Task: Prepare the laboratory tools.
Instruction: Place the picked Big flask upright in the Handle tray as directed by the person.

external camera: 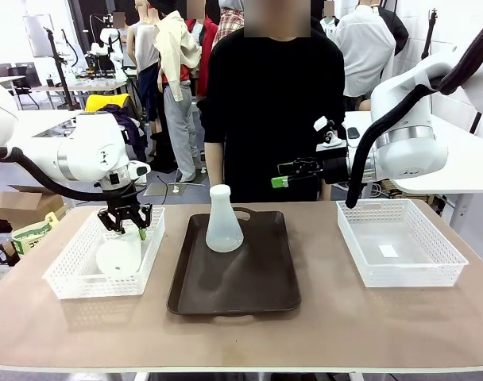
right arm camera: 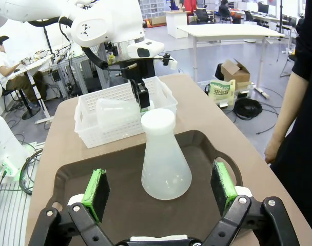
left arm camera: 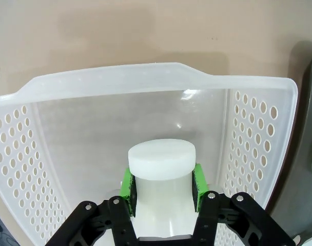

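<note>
Within left pincer (left arm camera: 163, 188) sits flask (left arm camera: 161, 163) neck, seemingly clamped.

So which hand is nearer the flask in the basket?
Left. The left hand grips that flask by its neck; the right hand hangs open across the tray.
</note>
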{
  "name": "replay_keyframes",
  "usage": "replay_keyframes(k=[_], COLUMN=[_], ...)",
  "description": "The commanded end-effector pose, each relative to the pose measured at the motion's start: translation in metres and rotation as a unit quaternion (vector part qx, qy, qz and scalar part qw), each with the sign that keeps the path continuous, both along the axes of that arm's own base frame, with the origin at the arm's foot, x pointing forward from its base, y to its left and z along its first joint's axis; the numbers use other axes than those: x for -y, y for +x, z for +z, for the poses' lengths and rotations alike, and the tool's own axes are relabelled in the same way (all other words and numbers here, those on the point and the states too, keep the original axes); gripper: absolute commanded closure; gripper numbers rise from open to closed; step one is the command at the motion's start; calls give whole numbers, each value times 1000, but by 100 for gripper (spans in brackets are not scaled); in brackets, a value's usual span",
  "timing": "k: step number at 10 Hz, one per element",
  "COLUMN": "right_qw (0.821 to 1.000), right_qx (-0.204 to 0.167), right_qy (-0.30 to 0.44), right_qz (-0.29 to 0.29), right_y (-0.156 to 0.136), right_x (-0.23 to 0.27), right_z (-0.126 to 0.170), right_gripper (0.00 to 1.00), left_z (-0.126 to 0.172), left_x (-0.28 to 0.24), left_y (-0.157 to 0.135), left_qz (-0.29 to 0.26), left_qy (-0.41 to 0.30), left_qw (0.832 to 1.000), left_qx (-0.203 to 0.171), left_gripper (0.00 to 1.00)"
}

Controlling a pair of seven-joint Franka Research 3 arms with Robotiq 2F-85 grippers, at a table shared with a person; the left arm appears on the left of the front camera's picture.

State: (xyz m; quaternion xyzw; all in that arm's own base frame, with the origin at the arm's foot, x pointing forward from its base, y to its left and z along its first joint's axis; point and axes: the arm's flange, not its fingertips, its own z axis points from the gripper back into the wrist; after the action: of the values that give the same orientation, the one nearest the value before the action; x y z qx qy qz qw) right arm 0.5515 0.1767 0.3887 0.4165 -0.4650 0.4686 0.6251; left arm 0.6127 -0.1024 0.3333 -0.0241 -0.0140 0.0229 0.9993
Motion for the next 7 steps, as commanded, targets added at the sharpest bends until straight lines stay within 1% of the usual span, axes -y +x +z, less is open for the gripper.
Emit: replay_keyframes(k=[1, 5, 6, 7], right_qw=[1000, 1000, 1000, 1000], right_qx=[-3, -3, -3, -3], right_qy=[0, 0, 0, 0], right_qz=[-1, -1, -1, -1], right_y=[-1, -1, -1, -1], right_x=[0, 0, 0, 0], right_z=[0, 0, 0, 0], right_gripper=[0, 0, 0, 0], left_z=[1, 0, 15, 30], left_x=[0, 0, 4, 5], left_y=[0, 0, -13, -21], left_qz=[-6, 0, -17, -18], left_qy=[0, 0, -20, -39], left_qw=[1000, 1000, 999, 999], left_qx=[1, 0, 20, 20], left_gripper=[100, 100, 100, 100])
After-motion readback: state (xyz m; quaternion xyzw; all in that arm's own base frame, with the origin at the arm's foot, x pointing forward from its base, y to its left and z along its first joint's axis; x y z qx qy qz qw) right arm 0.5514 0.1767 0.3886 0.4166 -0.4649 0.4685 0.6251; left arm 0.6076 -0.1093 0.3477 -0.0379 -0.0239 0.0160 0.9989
